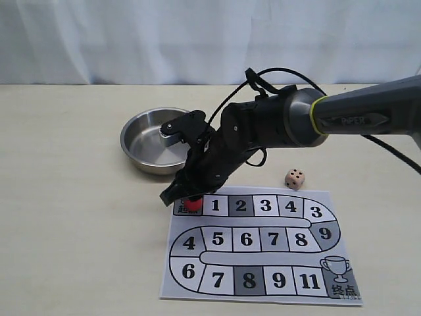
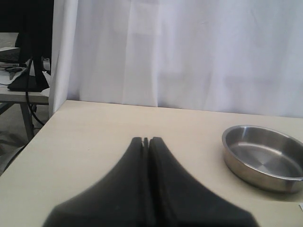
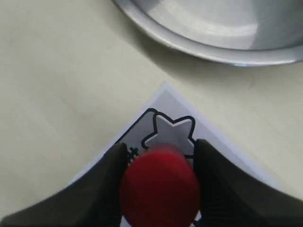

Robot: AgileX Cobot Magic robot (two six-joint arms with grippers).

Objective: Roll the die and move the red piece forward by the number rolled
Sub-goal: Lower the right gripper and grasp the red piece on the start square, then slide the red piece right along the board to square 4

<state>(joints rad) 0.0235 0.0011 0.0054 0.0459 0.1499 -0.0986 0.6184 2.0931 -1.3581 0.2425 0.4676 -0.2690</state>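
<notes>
The red piece [image 1: 193, 204] [image 3: 159, 187] stands on the star start square at the board's [image 1: 263, 243] far-left corner. My right gripper [image 1: 187, 197] [image 3: 160, 147] reaches down over it, a black finger pressed against each side, shut on it. The die [image 1: 295, 178], a small tan cube with black dots, rests on the table just beyond the board's far edge, right of the arm. My left gripper [image 2: 147, 140] is shut and empty, hovering over bare table; it does not show in the exterior view.
A steel bowl [image 1: 154, 139] [image 2: 265, 156] [image 3: 213, 28] sits empty behind the board's left corner, close to the right arm's wrist. The numbered track [image 1: 241, 205] runs rightwards from the start square. A cable [image 1: 395, 151] trails from the right arm.
</notes>
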